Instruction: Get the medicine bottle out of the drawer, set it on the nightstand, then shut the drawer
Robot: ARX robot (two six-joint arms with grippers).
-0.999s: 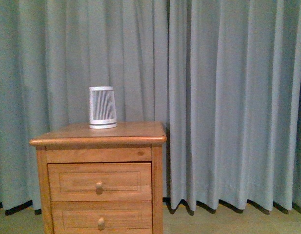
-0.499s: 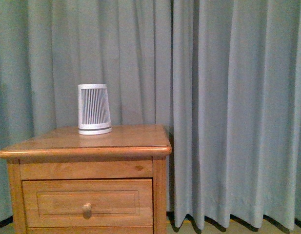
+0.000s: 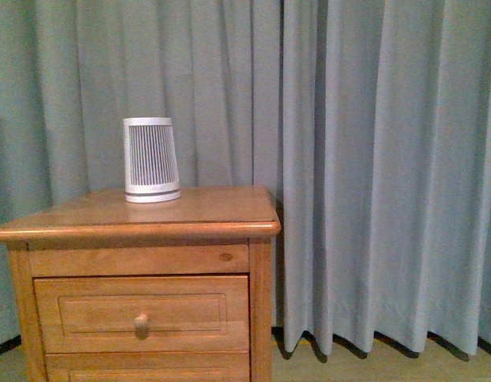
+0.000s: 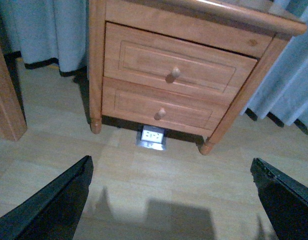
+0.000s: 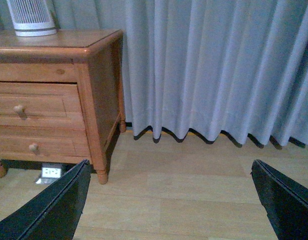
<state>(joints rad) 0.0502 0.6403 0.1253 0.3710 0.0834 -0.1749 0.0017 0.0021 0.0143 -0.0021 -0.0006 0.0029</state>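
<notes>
The curtain fills the background. The nightstand stands ahead of my left tool and ahead, off to one side, of my right tool. Both tools are spread wide, holding nothing, well apart from it. The drawer is shut, so I judge opening it is the step in hand. A cone stands on top. Next, the left tool must reach forward and clamp the knob. I can't see the bottle; presumably it's inside. No legible writing.
</notes>
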